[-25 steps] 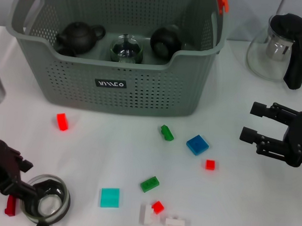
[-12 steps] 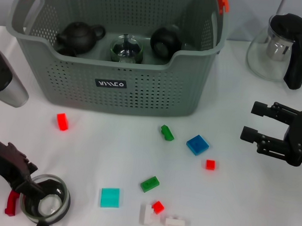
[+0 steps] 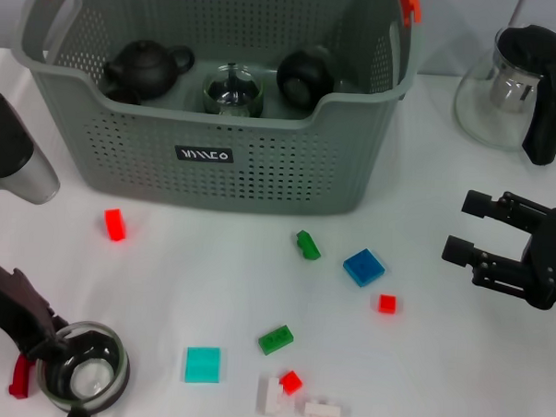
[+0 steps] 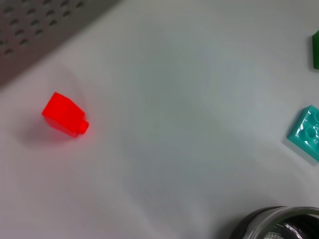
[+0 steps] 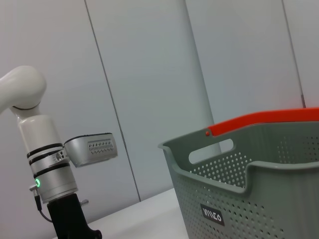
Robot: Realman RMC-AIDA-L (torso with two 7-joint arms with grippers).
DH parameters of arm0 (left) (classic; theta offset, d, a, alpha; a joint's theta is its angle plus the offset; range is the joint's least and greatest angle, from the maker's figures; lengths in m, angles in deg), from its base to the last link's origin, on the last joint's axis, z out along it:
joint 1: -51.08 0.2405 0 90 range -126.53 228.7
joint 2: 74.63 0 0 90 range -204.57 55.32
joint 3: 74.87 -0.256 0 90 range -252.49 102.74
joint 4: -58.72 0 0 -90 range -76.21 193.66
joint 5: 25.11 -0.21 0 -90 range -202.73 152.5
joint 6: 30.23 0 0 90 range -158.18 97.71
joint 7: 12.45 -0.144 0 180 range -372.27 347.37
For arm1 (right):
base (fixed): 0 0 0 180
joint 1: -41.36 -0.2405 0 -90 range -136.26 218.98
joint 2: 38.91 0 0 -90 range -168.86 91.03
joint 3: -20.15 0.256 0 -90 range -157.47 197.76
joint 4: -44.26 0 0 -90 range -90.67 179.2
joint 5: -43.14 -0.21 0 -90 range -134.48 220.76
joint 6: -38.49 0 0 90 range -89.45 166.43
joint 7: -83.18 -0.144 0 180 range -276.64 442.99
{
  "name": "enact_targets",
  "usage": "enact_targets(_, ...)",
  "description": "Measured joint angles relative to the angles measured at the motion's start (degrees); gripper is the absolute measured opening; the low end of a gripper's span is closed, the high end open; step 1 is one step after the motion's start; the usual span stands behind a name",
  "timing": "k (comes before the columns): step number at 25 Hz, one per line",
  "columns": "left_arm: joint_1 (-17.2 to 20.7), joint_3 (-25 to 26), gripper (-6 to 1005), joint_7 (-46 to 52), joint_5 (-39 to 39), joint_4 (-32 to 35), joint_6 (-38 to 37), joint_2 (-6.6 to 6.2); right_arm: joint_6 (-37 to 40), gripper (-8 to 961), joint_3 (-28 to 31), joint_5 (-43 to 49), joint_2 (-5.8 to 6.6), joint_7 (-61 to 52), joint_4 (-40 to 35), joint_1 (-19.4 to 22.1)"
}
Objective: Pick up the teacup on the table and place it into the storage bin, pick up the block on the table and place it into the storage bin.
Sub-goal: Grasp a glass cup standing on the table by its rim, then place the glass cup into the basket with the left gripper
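Observation:
A glass teacup stands on the white table at the front left and also shows in the left wrist view as the teacup. My left gripper is at its left rim, touching it. Several small blocks lie scattered: a red block, also seen as the red block, a teal block, a green block and a blue block. The grey storage bin stands at the back. My right gripper hovers open at the right, empty.
Inside the bin are two black teapots and a glass cup. A glass pitcher with a black handle stands at the back right. A red piece lies left of the teacup. White blocks lie near the front edge.
My left arm has swung in from the left, its silver forearm now in view, and the left gripper has shifted down against the teacup's rim. The right arm has not moved.

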Motion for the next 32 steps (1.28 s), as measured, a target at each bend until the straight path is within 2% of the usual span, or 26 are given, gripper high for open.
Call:
enact_targets(5, 0.0, 0.0, 245, 0.2, -0.1, 0.3, -0.2, -0.06, 0.0, 807, 0.0, 0.0, 0.00, 0.0, 0.0, -0.1)
enact_targets(14, -0.4, 1.1, 80, 0.3, 0.3, 1.0, -0.5, -0.09, 0.0, 806, 0.0, 0.0, 0.00, 0.0, 0.0, -0.1)
enact_targets(18, -1.9, 6.9, 51, -3.0, 4.7, 0.4, -2.1, -0.40, 0.0, 807, 0.0, 0.0, 0.00, 0.0, 0.0, -0.1)
enact_targets(20, -3.5, 12.8, 44, -6.7, 10.0, -2.0, -5.0, -1.25, 0.0, 807, 0.0, 0.0, 0.00, 0.0, 0.0, -0.1)
enact_targets(23, -6.8, 23.6, 41, -12.6, 21.8, -11.8, -10.5, -4.93, 0.0, 807, -0.1, 0.0, 0.00, 0.0, 0.0, -0.1)
enact_targets(25, -8.5, 28.9, 41, -15.8, 30.5, -22.7, -12.3, -8.64, -0.1, 807, -0.1, 0.0, -0.01, 0.1, 0.0, -0.1)
enact_targets(28, -9.7, 31.9, 41, -19.4, 41.8, -36.6, -12.4, -12.84, -0.1, 806, -0.2, 0.0, 0.00, 0.1, 0.0, -0.2)
enact_targets(29, -10.0, 32.8, 41, -20.5, 46.8, -40.4, -12.4, -13.77, -0.1, 806, -0.2, 0.0, -0.01, 0.1, 0.1, -0.2)
enact_targets(30, -10.0, 32.8, 40, -20.5, 46.8, -40.4, -12.4, -13.77, -0.1, 806, -0.2, 0.0, 0.00, 0.2, 0.1, -0.2)
enact_targets(31, -10.5, 33.9, 40, -20.7, 55.3, -44.1, -12.3, -14.14, -0.1, 806, -0.2, 0.0, -0.01, 0.2, 0.1, -0.2)
enact_targets(32, -10.7, 34.0, 40, -20.3, 57.4, -44.0, -12.1, -13.99, -0.1, 806, -0.2, 0.0, -0.01, 0.2, 0.1, -0.2)
